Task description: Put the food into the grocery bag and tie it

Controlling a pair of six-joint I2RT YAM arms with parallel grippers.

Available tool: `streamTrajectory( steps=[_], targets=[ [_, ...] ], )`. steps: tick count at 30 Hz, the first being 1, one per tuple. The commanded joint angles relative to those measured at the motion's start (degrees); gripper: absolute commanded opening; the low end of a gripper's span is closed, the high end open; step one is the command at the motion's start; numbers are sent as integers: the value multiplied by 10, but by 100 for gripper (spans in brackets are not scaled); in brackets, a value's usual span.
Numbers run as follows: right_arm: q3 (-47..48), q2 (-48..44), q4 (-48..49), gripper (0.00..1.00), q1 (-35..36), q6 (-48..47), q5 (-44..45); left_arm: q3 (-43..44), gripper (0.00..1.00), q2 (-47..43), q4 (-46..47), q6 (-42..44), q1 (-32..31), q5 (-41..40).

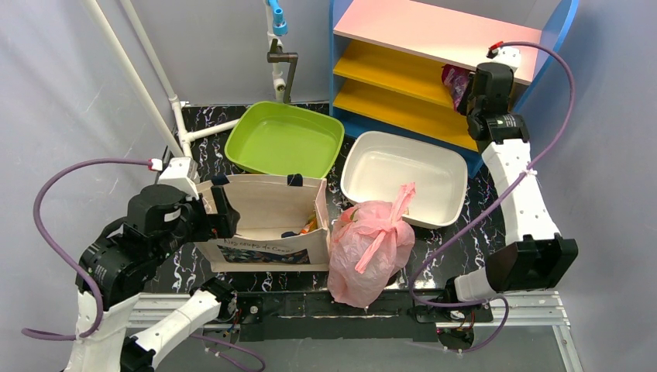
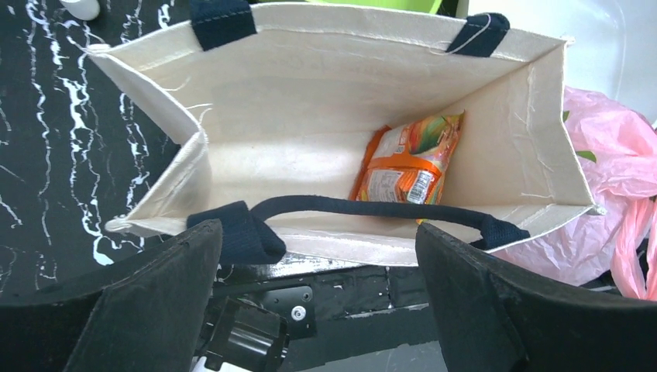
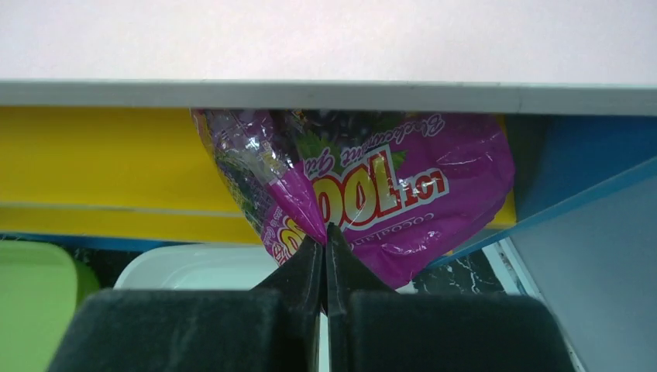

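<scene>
**Around the desk: tote, tubs and shelves**

A beige canvas tote (image 1: 263,221) stands upright and open on the black marbled desk (image 1: 203,116), with navy handles (image 2: 372,209) and print on its near face. An orange snack packet (image 2: 407,159) lies at the bottom, toward its right end. Behind it sit two tubs side by side – a lime-green one (image 1: 285,139) and a white one (image 1: 403,174). At the back right stands a blue shelf unit (image 1: 559,31) with yellow shelves. A purple snack packet (image 3: 372,186) shows just under its pink top board.

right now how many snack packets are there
2: an orange packet inside the canvas tote, a purple packet pinched by the right gripper at the shelf. The pink plastic bag may hide more.
</scene>
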Motion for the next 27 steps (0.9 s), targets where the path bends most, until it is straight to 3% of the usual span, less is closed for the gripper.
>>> streamTrajectory(
  steps=[1,6,12,13,14,19,27],
  targets=[
    [12,-56,-10,1,10,36,-65,28,96,15,-38,8,4,-47],
    [-5,-105,-14,1,29,46,-97,49,90,34,-53,12,4,-96],
    [4,-158,-38,1,63,59,-128,69,73,73,-55,37,4,-135],
    [9,-165,-42,1,68,59,-137,70,72,17,-54,42,4,-139],
    [15,-173,-46,1,75,58,-142,70,72,81,-54,48,4,-143],
    [50,-193,-58,1,104,55,-175,73,63,126,-50,70,5,-170],
    [119,-192,-60,1,140,80,-240,47,61,168,-44,86,13,-189]
  ],
)
